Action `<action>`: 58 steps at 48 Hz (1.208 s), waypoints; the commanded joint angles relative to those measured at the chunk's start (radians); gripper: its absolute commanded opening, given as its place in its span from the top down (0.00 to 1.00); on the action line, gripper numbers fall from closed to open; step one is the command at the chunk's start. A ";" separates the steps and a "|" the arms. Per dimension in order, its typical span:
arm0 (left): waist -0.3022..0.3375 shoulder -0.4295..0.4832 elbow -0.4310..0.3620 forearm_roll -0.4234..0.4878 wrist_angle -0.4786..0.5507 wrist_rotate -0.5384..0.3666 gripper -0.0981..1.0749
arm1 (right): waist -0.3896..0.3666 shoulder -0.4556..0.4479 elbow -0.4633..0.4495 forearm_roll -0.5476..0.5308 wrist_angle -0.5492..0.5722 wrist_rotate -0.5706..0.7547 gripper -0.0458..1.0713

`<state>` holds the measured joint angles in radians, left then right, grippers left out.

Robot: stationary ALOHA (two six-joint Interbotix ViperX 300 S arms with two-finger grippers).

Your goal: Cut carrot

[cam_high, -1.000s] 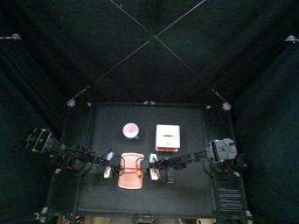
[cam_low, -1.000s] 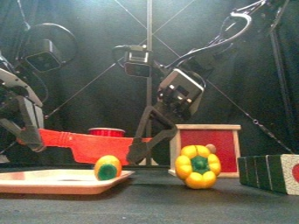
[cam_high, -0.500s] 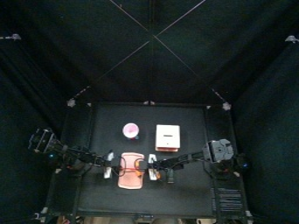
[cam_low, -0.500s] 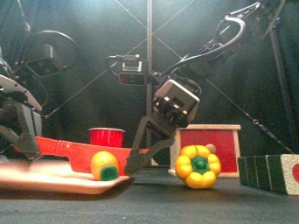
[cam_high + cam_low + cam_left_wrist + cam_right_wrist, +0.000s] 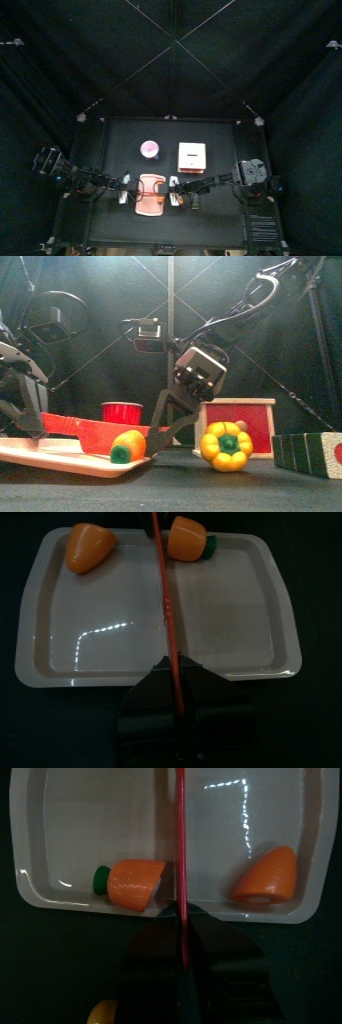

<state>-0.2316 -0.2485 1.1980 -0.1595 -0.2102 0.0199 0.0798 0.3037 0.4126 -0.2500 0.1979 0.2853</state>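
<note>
The carrot lies in two stubby orange pieces on the salmon-pink board (image 5: pixel 80 632): a plain piece (image 5: pixel 88 547) and a green-ended piece (image 5: pixel 187 537). They also show in the right wrist view, the plain piece (image 5: pixel 266 876) and the green-ended piece (image 5: pixel 134 882). A thin red knife (image 5: pixel 166 602) runs edge-on between them, also seen in the right wrist view (image 5: pixel 179 848). My left gripper (image 5: pixel 174 680) is shut on one end of it. My right gripper (image 5: pixel 181 933) is shut on the other end. In the front view the knife (image 5: pixel 80 428) spans from the left gripper (image 5: pixel 27 424) to the right gripper (image 5: pixel 167 426), above the green-ended piece (image 5: pixel 128 445).
A yellow pepper (image 5: pixel 227 446) stands right of the board. Behind are a red cup (image 5: pixel 122 412) and a wooden box with a red panel (image 5: pixel 241 421); a green-and-white block (image 5: pixel 318 452) is right of the pepper.
The knife and both grippers have barely moved. The green-ended carrot piece has shifted slightly to the right in the front view.
</note>
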 commanded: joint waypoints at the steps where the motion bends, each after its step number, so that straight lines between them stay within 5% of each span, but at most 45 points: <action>1: -0.008 -0.055 -0.021 0.017 -0.005 0.005 0.68 | -0.003 -0.077 0.003 -0.006 0.023 -0.002 0.79; 25: 0.031 -0.457 0.015 0.110 -0.012 0.000 0.68 | -0.011 -0.267 0.066 -0.077 -0.097 0.005 0.79; 49: 0.040 -0.468 0.075 0.084 -0.038 0.005 0.68 | -0.025 -0.295 0.133 -0.078 -0.253 0.005 0.78; 58: 0.043 -0.468 0.074 0.084 -0.038 0.006 0.68 | -0.025 -0.295 0.143 -0.055 -0.295 0.006 0.65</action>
<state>-0.1871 -0.7164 1.2824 -0.0782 -0.2439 0.0245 0.0568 0.0476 0.5553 -0.3175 -0.0813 0.2945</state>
